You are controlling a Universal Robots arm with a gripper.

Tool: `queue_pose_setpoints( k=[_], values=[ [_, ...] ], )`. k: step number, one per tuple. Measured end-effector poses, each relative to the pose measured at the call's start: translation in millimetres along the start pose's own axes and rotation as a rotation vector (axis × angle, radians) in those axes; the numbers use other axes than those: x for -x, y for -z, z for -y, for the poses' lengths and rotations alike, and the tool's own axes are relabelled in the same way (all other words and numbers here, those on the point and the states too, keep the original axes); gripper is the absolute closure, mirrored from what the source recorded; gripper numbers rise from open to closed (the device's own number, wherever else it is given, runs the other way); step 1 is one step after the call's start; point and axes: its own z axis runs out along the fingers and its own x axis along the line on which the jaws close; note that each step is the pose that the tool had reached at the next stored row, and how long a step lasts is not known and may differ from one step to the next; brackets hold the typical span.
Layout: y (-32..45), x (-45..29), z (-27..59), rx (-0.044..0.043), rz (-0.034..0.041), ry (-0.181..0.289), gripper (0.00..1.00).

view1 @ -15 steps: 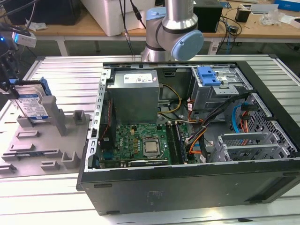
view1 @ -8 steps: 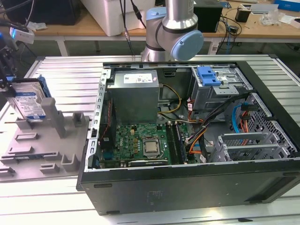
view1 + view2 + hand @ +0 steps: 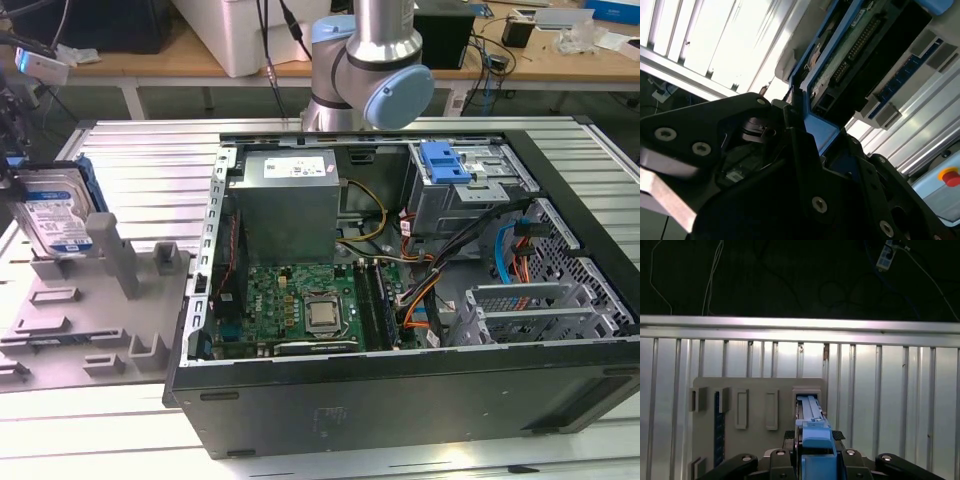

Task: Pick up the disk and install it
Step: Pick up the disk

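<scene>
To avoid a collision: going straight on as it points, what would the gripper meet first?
Probably the grey slotted holder beneath the disk that the gripper holds; how far off it is, I cannot tell.

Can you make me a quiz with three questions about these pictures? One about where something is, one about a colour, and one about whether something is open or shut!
1. Where is the disk?
A. inside the computer case
B. at the grey holder, on the exterior view's left
C. on the back bench

2. What colour is the bracket around the disk?
A. blue
B. red
C. yellow

3. The computer case is:
A. shut with a panel
B. upside down
C. open

Answers:
1 B: the disk is upright at the grey holder, outside the case.
2 A: blue plastic frames it in both wrist views.
3 C: its motherboard shows.
</scene>
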Motion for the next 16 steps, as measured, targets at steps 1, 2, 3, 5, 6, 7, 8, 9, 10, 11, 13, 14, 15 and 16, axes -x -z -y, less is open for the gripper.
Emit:
queue_pose_setpoints(
  k=[1,2,3,5,6,7,8,9,10,11,13,14,15,16],
  values=[
    [1.1,-0.1,-0.1,0.0001,-0.0016,0.0,0.63],
    [2.9,-0.2,-0.1,0.0002,-0.0033,0.0,0.63],
    [4.1,-0.3,-0.2,0.0002,-0.0036,0.0,0.63],
    [6.9,-0.5,-0.3,0.0001,-0.0038,0.0,0.63],
    [8.5,-0.7,-0.4,0.0001,-0.0039,0.0,0.63],
    [10.8,-0.9,-0.5,0.0002,-0.0043,0.0,0.63],
    [13.2,-1.1,-0.6,0.0001,-0.0045,0.0,0.63],
    [15.7,-1.3,-0.7,0.0002,-0.0047,0.0,0.63],
    [19.8,-1.6,-0.8,0.0001,-0.0048,0.0,0.63],
    [21.8,-1.7,-0.9,0.0002,-0.0048,0.0,0.63],
    [25.9,-2.1,-1.1,0.0002,-0.0049,0.0,0.63],
    [28.4,-2.3,-1.2,0.0002,-0.0049,0.0,0.63],
    [32.5,-2.6,-1.4,0.0002,-0.0049,0.0,0.63],
    [36.1,-2.9,-1.5,0.0002,-0.0049,0.0,0.63]
  ],
)
